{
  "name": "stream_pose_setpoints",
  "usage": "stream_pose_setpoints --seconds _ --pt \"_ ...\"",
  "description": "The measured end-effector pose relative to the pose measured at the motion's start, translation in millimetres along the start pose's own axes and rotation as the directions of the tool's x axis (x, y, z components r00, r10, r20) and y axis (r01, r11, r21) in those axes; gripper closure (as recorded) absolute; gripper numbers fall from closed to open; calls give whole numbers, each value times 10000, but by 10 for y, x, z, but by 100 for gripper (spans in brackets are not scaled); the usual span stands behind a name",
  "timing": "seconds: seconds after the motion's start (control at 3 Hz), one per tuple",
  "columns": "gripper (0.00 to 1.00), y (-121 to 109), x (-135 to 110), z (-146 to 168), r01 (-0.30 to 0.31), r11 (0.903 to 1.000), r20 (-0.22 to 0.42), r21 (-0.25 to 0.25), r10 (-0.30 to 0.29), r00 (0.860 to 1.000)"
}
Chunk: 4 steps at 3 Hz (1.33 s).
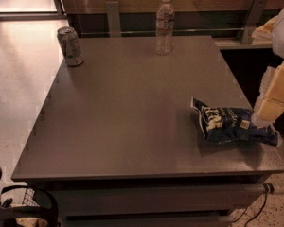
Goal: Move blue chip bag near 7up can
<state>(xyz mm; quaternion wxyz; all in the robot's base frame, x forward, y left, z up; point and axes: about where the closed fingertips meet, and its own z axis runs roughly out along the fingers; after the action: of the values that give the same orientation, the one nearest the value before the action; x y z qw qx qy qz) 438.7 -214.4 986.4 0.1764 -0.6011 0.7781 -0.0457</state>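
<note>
The blue chip bag (pixel 232 125) lies crumpled on its side near the right front corner of the grey table (pixel 128 108). The 7up can (pixel 70 46) stands upright at the table's far left corner, far from the bag. My arm comes in from the right edge, and the gripper (pixel 265 113) is open, well above the bag's right end, not touching it.
A clear plastic water bottle (pixel 164 25) stands upright at the far middle of the table. A dark counter with metal brackets runs behind it. A black curved part (pixel 23 202) shows at the bottom left, and a cable (pixel 255 212) hangs at the bottom right.
</note>
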Motion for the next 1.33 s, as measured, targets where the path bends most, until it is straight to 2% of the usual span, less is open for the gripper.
stream_pose_setpoints --seconds 0.33,0.67,1.0,1.33 --pt "0 -2 2 0 -9 10000 14 2 9 10000" --pt "0 1 104 58 -233 9997 618 -82 237 9978" --pt "0 43 280 211 -618 9976 1722 -318 664 9828" --pt "0 97 408 404 -963 9928 2678 -708 1119 9570"
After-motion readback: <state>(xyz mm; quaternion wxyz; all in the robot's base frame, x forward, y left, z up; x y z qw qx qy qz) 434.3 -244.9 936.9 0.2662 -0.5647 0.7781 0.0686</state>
